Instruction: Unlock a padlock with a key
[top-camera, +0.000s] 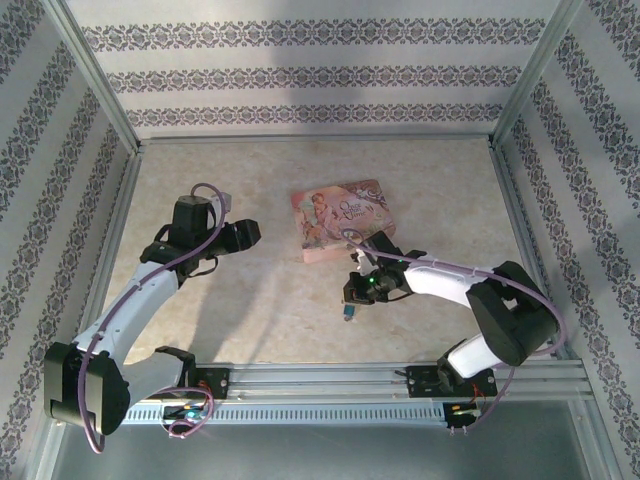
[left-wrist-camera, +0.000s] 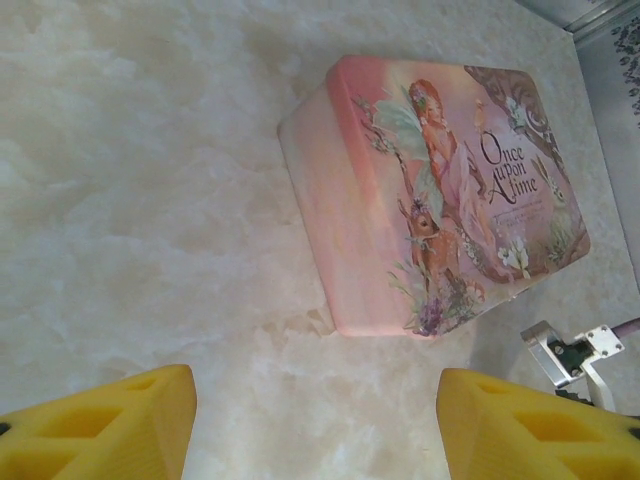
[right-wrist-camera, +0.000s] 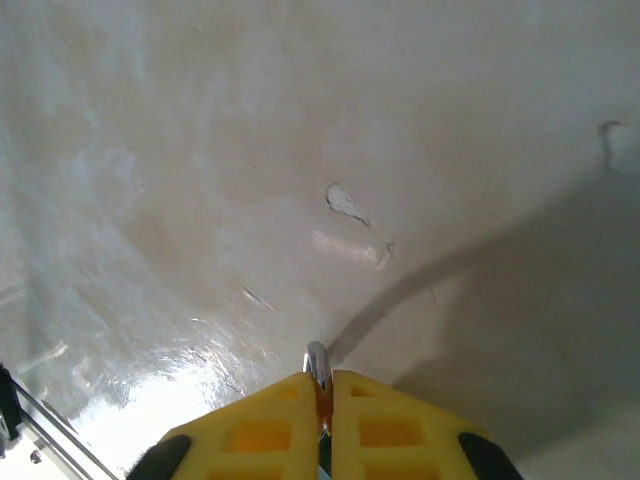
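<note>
The padlock is a tiny blue-teal piece at the tip of my right gripper, just above the table. In the right wrist view its silvery shackle pokes out past the yellow fingertips. My right gripper is shut on it. An orange sliver shows between the pads; I cannot tell whether it is the key. My left gripper hovers open to the left of the pink tin. Its yellow fingers stand wide apart with only bare table between them.
The pink illustrated tin lies flat near the table's middle, just beyond my left gripper. A metal bracket of the right arm sits by the tin's near corner. Patterned walls and aluminium rails enclose the table.
</note>
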